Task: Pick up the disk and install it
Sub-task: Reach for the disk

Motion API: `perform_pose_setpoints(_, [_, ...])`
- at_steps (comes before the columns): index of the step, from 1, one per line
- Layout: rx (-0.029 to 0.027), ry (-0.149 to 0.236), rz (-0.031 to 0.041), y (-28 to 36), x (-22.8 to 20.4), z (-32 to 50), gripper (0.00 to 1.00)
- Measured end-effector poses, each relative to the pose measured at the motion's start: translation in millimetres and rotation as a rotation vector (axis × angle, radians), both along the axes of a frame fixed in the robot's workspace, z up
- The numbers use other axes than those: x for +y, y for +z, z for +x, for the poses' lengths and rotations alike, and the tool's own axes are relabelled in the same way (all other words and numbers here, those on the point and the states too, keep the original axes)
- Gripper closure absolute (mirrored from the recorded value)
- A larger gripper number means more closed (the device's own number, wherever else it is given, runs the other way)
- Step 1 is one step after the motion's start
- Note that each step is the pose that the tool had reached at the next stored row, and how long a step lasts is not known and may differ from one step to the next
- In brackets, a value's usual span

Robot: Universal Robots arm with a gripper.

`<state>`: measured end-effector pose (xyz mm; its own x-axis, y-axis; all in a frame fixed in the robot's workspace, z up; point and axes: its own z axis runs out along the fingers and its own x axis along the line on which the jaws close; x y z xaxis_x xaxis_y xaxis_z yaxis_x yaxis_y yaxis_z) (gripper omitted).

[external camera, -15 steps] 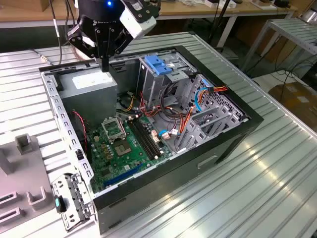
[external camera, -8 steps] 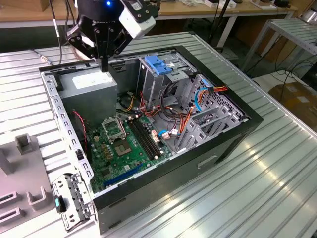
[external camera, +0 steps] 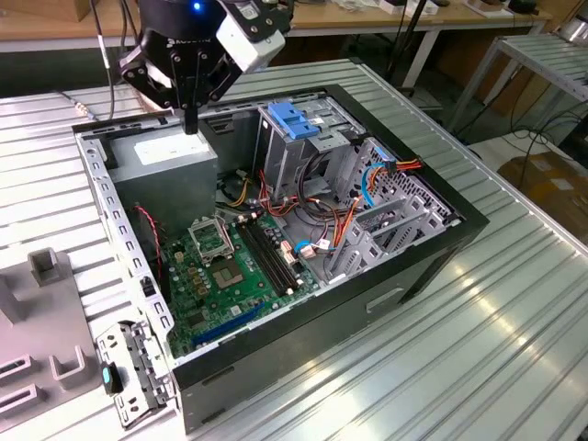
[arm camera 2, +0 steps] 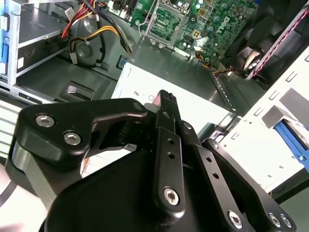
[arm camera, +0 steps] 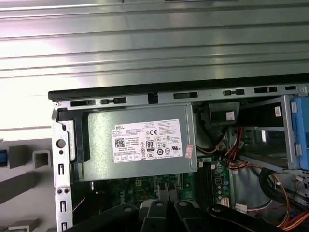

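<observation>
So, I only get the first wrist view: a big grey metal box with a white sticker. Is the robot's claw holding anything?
Observer: No. In the exterior view the black gripper hangs over that grey metal box, fingers shut together with nothing between them.
Operator: What else is in there?
Observer: A green circuit board with a square silver socket, beside the box inside the open black computer case.
Operator: Anything outside it?
Observer: A silver perforated metal bracket on the ribbed metal table, beside the case's corner at the exterior view's left.
</observation>
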<state>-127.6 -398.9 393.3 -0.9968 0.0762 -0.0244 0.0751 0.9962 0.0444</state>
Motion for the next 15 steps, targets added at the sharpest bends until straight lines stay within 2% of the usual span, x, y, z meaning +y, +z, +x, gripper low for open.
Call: perform_pose_setpoints(15, [0.0,0.0,0.0,0.0,0.0,-9.5,0.89])
